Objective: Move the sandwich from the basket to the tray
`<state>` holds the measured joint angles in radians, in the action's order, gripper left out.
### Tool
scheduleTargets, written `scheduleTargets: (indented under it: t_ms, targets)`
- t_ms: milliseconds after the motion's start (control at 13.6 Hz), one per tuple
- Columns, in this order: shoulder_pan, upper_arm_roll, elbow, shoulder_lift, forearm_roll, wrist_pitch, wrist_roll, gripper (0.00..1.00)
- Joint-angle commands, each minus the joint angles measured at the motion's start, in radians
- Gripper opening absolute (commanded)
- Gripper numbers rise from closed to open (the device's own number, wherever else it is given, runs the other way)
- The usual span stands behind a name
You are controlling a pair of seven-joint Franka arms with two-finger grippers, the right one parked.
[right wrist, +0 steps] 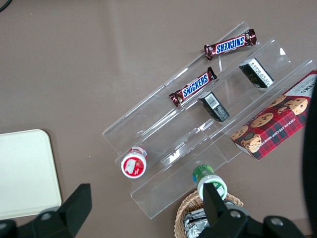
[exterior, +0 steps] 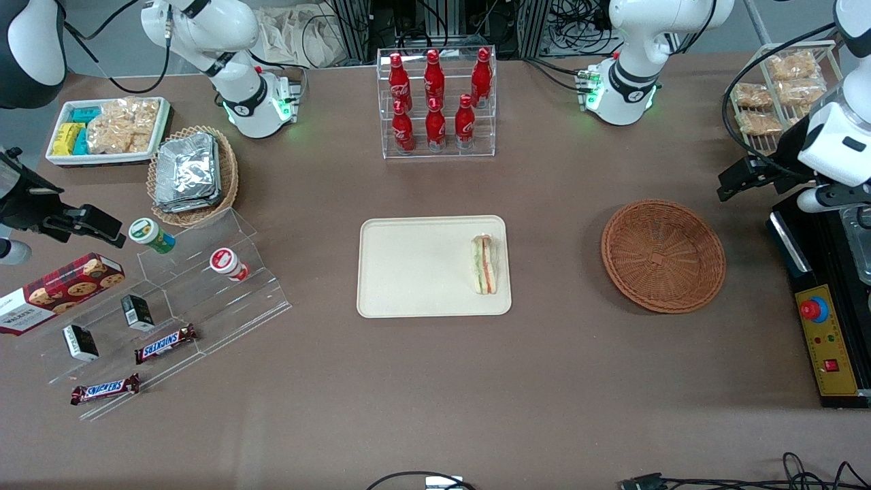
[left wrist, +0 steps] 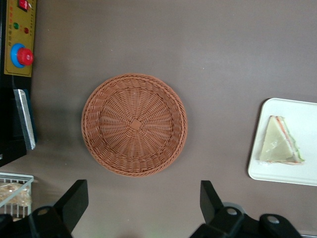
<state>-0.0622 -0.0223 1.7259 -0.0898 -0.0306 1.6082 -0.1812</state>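
While raised well above the brown table [exterior: 435,381] at the working arm's end, hangs the gripper [left wrist: 141,203], fingers [left wrist: 74,201] spread wide and holding nothing. Directly beneath it sits the basket [left wrist: 134,124], bare inside. Off toward the parked arm's end from the gripper lies the tray [exterior: 415,272], with the sandwich [exterior: 484,265] standing on its edge on it near the edge closest to the basket. Close beside the gripper, a black control box [exterior: 827,340] with a red button.
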Motion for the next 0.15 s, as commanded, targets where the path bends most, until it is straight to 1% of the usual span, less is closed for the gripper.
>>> scheduleTargets:
  t_ms: [0,74]
  targets:
    - [-0.054,-0.042,-0.012,-0.005,-0.012,-0.030,-0.001,1.00]
    - [-0.054,-0.041,-0.028,-0.001,-0.005,-0.040,-0.003,1.00]
